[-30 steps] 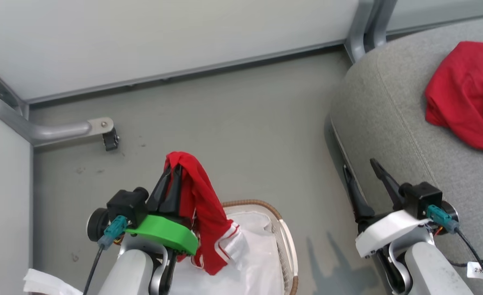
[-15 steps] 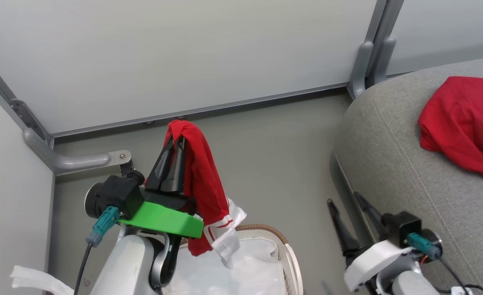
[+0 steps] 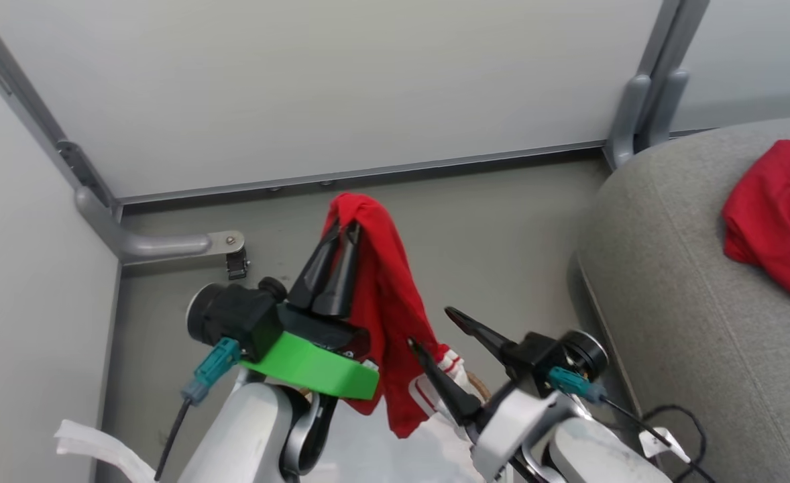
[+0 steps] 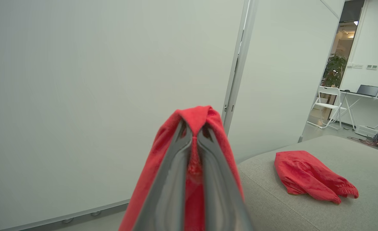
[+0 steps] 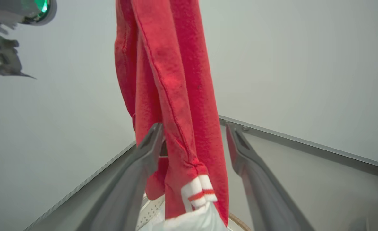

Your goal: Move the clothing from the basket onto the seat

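1. The left claw [image 3: 345, 228] is pinched tight on a fold of the trimmed garment [image 3: 385, 302]. The left wrist view shows red cloth bunched between its closed tips and draped over both fingers.
2. That garment hangs in a long limp strip from the claw, its white-striped cuff lowest. It is in the air above the basket [image 5: 151, 209], which sits below and close to the robot's body.
3. The right claw [image 3: 428, 326] is spread wide and holds nothing. Its wrist view shows the lower part of the strip hanging between its two fingers. I can't tell whether either finger touches the cloth.
4. The plain garment [image 3: 777, 215] already lies crumpled on the seat [image 3: 670, 302], well back from the rounded edge, so I judge the job about half done.
5. The held cloth looks light, soft and fleecy. It won't keep any shape, and it will swing and trail as the arm travels.
6. The pinch at the top fold looks secure enough for something this light. A second grip just above the cuff would stop the tail dragging or catching on the seat's edge.
7. The seat is off to the robot's right, apart from the hanging garment, with bare floor between. I expect the carry must clear that rounded edge before release, because a loose tail could slide off.
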Available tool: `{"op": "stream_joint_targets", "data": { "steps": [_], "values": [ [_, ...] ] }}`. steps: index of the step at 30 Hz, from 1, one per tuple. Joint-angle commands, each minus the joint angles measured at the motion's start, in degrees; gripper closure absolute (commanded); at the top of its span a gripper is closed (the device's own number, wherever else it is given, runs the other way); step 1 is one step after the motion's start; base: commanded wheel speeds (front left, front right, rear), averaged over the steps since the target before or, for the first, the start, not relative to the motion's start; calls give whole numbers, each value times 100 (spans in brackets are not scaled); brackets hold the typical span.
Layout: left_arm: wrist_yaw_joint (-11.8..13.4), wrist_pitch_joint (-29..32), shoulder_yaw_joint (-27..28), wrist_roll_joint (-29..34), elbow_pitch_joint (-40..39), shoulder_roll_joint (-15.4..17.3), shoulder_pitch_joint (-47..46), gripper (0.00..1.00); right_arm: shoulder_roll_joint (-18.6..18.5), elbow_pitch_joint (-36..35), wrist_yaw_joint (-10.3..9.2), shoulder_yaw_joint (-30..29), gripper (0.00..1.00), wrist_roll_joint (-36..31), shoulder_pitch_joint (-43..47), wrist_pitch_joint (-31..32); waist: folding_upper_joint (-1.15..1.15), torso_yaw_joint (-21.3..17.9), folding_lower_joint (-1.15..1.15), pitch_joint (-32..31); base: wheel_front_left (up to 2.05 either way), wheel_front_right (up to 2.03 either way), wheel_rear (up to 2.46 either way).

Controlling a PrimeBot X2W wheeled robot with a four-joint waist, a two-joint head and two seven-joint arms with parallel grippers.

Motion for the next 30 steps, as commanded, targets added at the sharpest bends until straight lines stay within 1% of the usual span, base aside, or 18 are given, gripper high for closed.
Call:
{"op": "stream_joint_targets", "data": {
  "steps": [1, 3, 6, 7, 8, 13, 14, 15, 16, 19, 23, 27, 30],
  "values": [
    [28, -4, -84, -88, -21, 10, -118, 100, 17, 92, -7, 84, 0, -24, -171, -14, 0, 203, 0, 103, 0, 0, 0],
    [28, -4, -237, -128, -36, 10, -165, 100, 57, 255, -7, 217, 0, -66, -391, -14, 0, 326, 0, 143, 0, 0, 0],
    [35, -4, -468, -213, -66, 8, -227, 100, 132, 514, -7, 215, 0, -25, -601, -14, 0, 525, 0, 184, 0, 0, 0],
    [37, -4, -520, -242, -72, 10, -230, 100, 154, 590, -6, 243, 59, -45, -641, -14, 0, 571, 0, 190, 0, 0, 0],
    [45, -4, -558, -245, -74, 10, -227, 100, 174, 632, -7, 210, 100, -40, -672, -14, 0, 608, 0, 198, 0, 0, 0],
    [115, -4, -543, -258, -19, 9, -121, 100, 214, 577, -7, -47, 100, 29, -542, -15, 0, 655, 0, 245, 0, 0, 0],
    [132, -4, -523, -236, 14, 9, -87, 82, 212, 531, -7, -120, 100, 30, -499, -15, 0, 629, 0, 254, 0, 0, 0],
    [143, -4, -500, -207, 25, 8, -63, 35, 211, 483, -7, -192, 100, 29, -465, -14, 0, 593, 0, 261, 0, 0, 0],
    [159, -4, -466, -150, 50, 9, -43, 0, 210, 406, -7, -301, 100, 37, -419, -15, 0, 542, 0, 263, 0, 0, 0],
    [193, -2, -359, -37, 93, 9, 18, 0, 218, 119, -7, -621, 100, 10, -267, -14, 0, 346, 0, 257, 0, 0, 0],
    [219, -1, -172, 82, 128, 10, 177, 0, 218, -362, -7, -945, 100, 3, 17, -15, 0, -68, 0, 249, 0, 0, 0],
    [158, -1, -27, 231, 245, 12, 342, 0, 222, -715, -6, -1115, 100, 50, 178, -15, 0, -582, 0, 253, 0, 0, 0],
    [134, -1, 122, 283, 308, 11, 442, 0, 221, -874, -7, -1154, 100, 71, 239, -15, 0, -1046, 0, 269, 0, 0, 0]
  ]
}}
